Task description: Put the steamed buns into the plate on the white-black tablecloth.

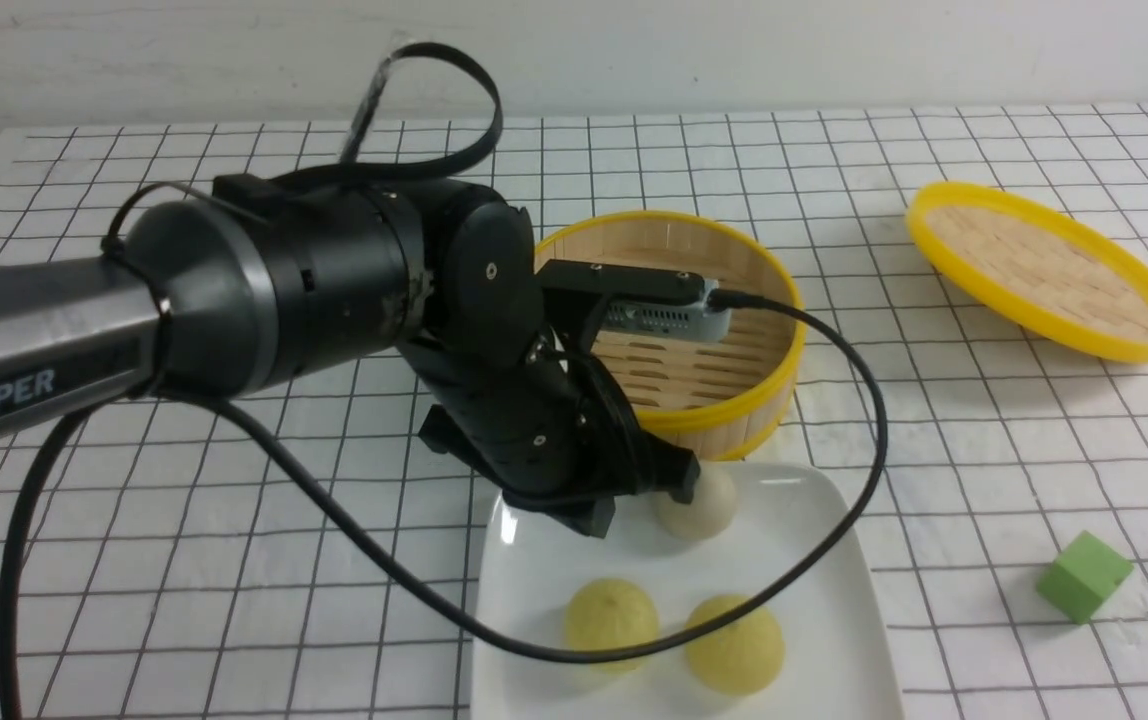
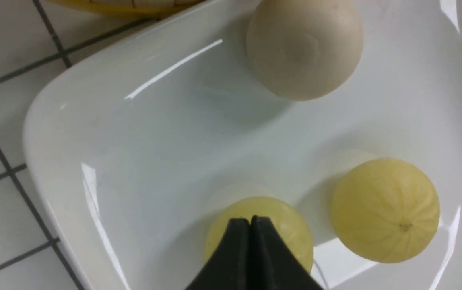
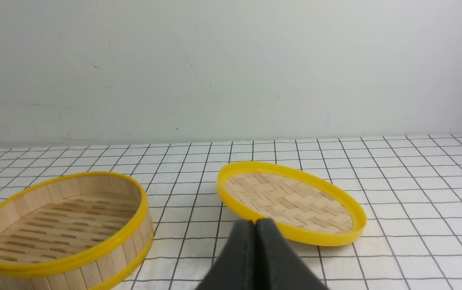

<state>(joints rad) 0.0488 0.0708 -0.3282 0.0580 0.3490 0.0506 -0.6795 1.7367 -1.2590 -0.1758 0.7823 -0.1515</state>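
Above the plate (image 1: pixel 839 610), left arm (image 1: pixel 234 290) bent down, fingers (image 2: pixel 237 251) together

I saw the left arm (image 1: pixel 264 290) glossy black, white PIPER lettering (image 1: pixel 6 407), looped black cable (image 1: pixel 880 430); left gripper (image 2: pixel 250 225) matte black.

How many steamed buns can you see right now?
3, all on the plate: the off-white bun at the far side by the empty steamer, the left yellow bun and the right yellow bun nearer the camera.
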